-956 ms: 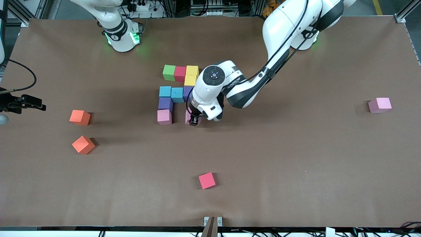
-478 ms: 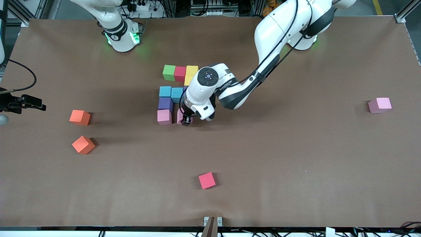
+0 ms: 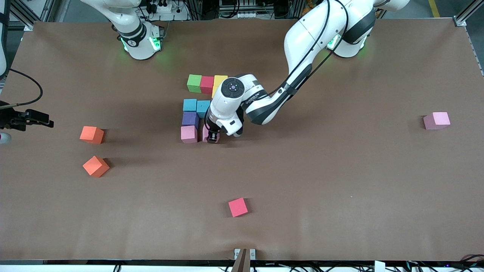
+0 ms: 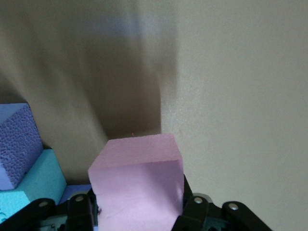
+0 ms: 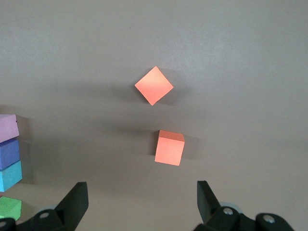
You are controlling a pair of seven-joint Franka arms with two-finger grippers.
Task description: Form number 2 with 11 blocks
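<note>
The blocks stand mid-table as a partial digit: green (image 3: 194,83), red (image 3: 207,84) and yellow (image 3: 221,80) in a row. Two light blue ones (image 3: 190,105) come nearer the front camera, then a purple one (image 3: 190,118) and a pink one (image 3: 188,133). My left gripper (image 3: 212,136) is shut on another pink block (image 4: 137,187), low over the table beside that pink one with a small gap between them. The left arm hides the blocks under it. My right gripper (image 5: 139,207) is open over the orange cubes and holds nothing.
Two orange cubes (image 3: 91,134) (image 3: 96,166) lie toward the right arm's end. A loose pink block (image 3: 436,120) sits toward the left arm's end. A red cube (image 3: 238,207) lies near the table's front edge.
The left gripper has carried the pink block sideways toward the right arm's end, closing most of the gap to the pink block in the digit. The right arm has not moved.
</note>
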